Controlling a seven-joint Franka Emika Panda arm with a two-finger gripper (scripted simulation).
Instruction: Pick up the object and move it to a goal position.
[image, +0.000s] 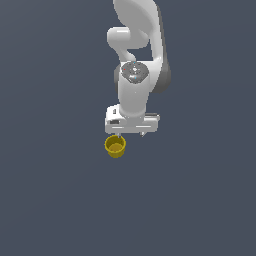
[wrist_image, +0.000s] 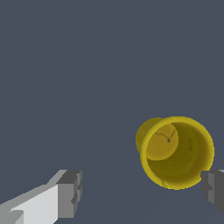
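Observation:
The object, a small mustard-yellow cup (image: 115, 146), stands upright on the dark grey floor with its mouth open upward. In the exterior view it sits just below the gripper (image: 130, 133), toward that view's left end of the hand. The wrist view looks down into the cup (wrist_image: 175, 151) and shows its narrower base inside. The gripper (wrist_image: 142, 192) is open and holds nothing. One finger (wrist_image: 69, 192) stands well away from the cup. The other finger (wrist_image: 213, 188) is right beside the cup's rim. Most of the cup lies off the line between the fingers.
The white arm (image: 134, 75) rises behind the hand toward the top of the exterior view. A uniform dark grey floor (image: 200, 200) surrounds the cup, and no other object or goal marker shows.

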